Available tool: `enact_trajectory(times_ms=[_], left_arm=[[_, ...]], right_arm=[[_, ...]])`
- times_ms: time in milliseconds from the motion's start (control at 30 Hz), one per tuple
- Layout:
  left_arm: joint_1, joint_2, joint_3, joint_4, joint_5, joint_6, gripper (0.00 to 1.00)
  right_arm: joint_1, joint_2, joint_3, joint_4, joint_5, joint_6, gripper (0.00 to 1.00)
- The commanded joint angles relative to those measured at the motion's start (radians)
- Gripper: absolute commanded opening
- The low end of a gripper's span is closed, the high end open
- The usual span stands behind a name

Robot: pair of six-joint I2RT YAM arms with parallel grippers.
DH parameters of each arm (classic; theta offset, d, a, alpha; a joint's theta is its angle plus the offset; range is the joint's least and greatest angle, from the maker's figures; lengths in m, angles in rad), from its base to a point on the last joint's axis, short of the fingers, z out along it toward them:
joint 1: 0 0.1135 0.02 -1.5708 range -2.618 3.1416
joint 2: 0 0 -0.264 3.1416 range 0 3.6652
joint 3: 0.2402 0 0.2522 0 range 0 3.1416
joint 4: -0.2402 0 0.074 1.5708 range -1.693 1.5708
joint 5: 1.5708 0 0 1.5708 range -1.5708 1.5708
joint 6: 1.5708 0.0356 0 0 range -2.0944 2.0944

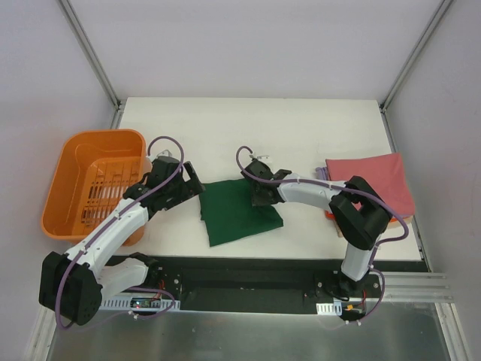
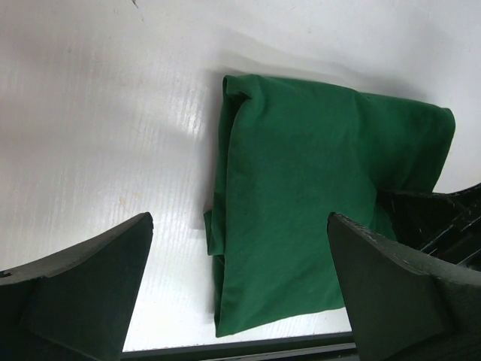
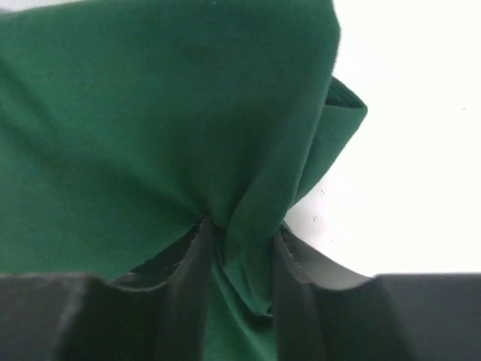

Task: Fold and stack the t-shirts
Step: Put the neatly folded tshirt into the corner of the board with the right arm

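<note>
Right gripper (image 3: pixel 240 241) pinches a bunched fold of the green shirt (image 1: pixel 237 218) near its far right corner, jaws drawn in tight on the cloth. The shirt lies mid-table between my two arms, folded to a rough rectangle. My left gripper (image 1: pixel 192 180) hangs just off its left edge, jaws spread wide and empty. The pink shirt (image 1: pixel 372 180) tops the stack at the table's right side, well apart. I judge the step in hand to be moving the folded shirt onto that stack. Next I need a lift that keeps the folds from spilling, then a square landing on the pink.
</note>
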State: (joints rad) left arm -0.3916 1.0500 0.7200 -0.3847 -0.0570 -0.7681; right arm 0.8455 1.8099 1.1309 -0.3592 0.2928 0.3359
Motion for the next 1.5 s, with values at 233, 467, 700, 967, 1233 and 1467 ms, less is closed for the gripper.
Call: enact_trajectory(times_ms=[233,467,700,967,1233,1467], left_arm=[[0.008,-0.036,0.007,-0.042,-0.089,0.059,0.99],[0.031,-0.082,-0.021,-0.085,-0.151,0.092,0.99],[0.031,-0.082,-0.028,-0.097,-0.162,0.087,0.99],[0.031,-0.102,-0.021,-0.109,-0.202,0.089,0.99],[0.031,-0.134,-0.024,-0.111,-0.237,0.082,0.99],[0.031,-0.14,-0.008,-0.112,-0.244,0.087,0.99]], right_arm=[[0.036,-0.127,-0.086,-0.165,0.277,-0.155,0.0],[0.035,-0.362,-0.128,-0.23,0.635,-0.357,0.0],[0.001,-0.487,-0.132,-0.234,0.778,-0.56,0.0],[-0.088,-0.581,-0.077,-0.277,0.864,-0.681,0.01],[-0.149,-0.715,0.035,-0.352,0.759,-0.745,0.0],[-0.2,-0.706,0.216,-0.507,0.683,-0.745,0.01]])
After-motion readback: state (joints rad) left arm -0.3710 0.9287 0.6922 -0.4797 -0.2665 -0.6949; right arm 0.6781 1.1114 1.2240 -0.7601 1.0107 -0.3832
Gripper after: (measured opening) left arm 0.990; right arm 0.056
